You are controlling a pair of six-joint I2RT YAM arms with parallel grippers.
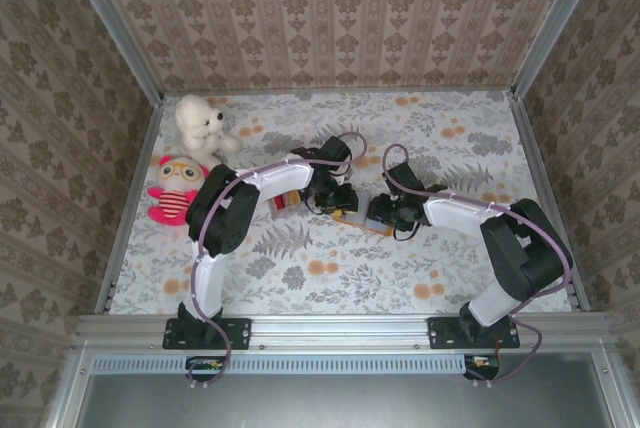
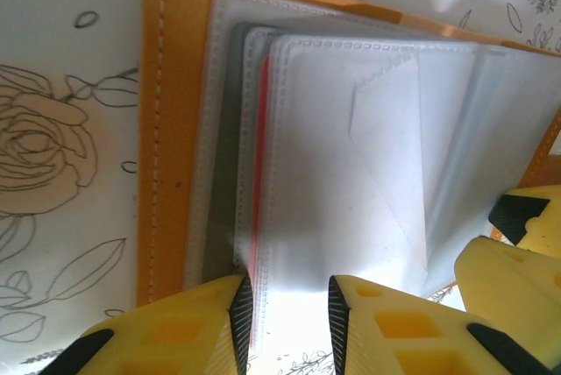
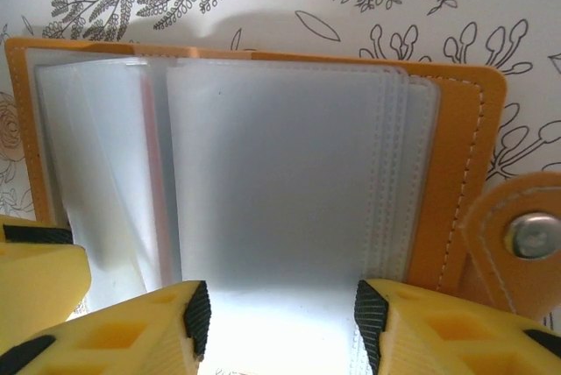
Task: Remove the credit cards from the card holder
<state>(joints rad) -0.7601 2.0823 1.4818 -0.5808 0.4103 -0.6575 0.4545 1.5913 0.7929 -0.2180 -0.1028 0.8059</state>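
Note:
The tan-orange card holder (image 1: 352, 216) lies open on the flowered table between both grippers. Its orange rim (image 2: 162, 130) frames a stack of greyish clear pockets. The thin red edge of a credit card (image 2: 261, 156) shows between the pocket leaves, and again as the red edge (image 3: 156, 173). My left gripper (image 2: 287, 315) is open, with its pads on either side of a clear pocket leaf, the left pad right at the red edge. My right gripper (image 3: 282, 315) is open wider, just over the top pocket of the holder (image 3: 456, 173). The two grippers (image 1: 335, 203) (image 1: 378, 213) nearly touch.
A white stuffed bear (image 1: 203, 123) and a pink stuffed toy (image 1: 175, 188) sit at the far left. A small red and yellow flat piece (image 1: 287, 200) lies under the left arm. The holder's snap tab (image 3: 526, 235) sticks out beside my right finger. Patterned walls enclose the table.

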